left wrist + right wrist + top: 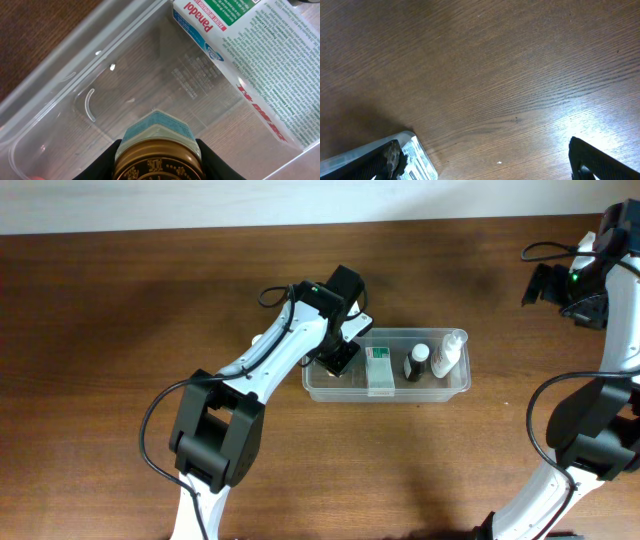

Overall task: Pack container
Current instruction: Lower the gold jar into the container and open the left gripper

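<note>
The container [400, 394] is a long clear plastic tub at the table's middle. In it lie a white-and-green Panadol box [379, 370], a small dark bottle [415, 363] and a white bottle [450, 353]. My left gripper [338, 361] hangs over the tub's left end. In the left wrist view it [157, 169] is shut on a small jar [156, 131] with a gold lid and teal label, above the tub's bare floor [125, 85], beside the box [245, 60]. My right gripper [560, 285] is far right, open and empty [485, 170] over bare wood.
The brown wooden table [120, 330] surrounds the tub. A pale rounded corner with print [415, 155] shows behind the right gripper's left finger; I cannot tell what it is. The right arm's base [457, 538] stands at the bottom edge, right of centre.
</note>
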`<state>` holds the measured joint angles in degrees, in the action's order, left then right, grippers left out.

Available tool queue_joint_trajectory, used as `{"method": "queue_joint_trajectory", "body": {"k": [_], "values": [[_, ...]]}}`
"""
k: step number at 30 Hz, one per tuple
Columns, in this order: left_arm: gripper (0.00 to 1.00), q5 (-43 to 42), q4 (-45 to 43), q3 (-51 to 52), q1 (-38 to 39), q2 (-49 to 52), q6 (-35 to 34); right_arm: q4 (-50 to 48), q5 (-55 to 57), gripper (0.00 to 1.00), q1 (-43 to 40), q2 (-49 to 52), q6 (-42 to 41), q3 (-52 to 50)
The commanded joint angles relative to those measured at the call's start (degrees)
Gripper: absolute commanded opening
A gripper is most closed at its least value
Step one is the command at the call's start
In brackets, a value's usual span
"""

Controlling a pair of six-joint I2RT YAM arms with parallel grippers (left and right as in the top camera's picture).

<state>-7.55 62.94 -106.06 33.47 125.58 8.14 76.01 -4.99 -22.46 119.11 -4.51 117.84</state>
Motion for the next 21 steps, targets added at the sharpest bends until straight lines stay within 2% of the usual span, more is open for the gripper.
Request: {"method": "queue_joint_trajectory", "body": {"k": [1,12,13,14,21], "values": [[0.38,-1.2,-0.3,0.3,0.1,0.2,1.2,0.0,0.3,0.98,0.3,-0.3,-0.7,-0.3],[0.38,-1.2,-0.8,1.1,0.1,0.2,1.2,0.0,0.3,0.98,0.3,-0.3,-0.7,-0.3],[0.39,-1.3,-0.9,1.1,0.1,0.2,1.2,0.0,0.3,0.98,0.3,-0.3,-0.7,-0.3],[0.45,-1.3,-1.0,1.1,0.1,0.2,1.2,0.0,0.3,0.98,0.3,-0.3,-0.7,-0.3],[0.43,-1.2,-1.1,1.1,0.1,0.2,1.2,0.0,0.3,0.98,0.3,-0.3,-0.7,-0.3]]}}
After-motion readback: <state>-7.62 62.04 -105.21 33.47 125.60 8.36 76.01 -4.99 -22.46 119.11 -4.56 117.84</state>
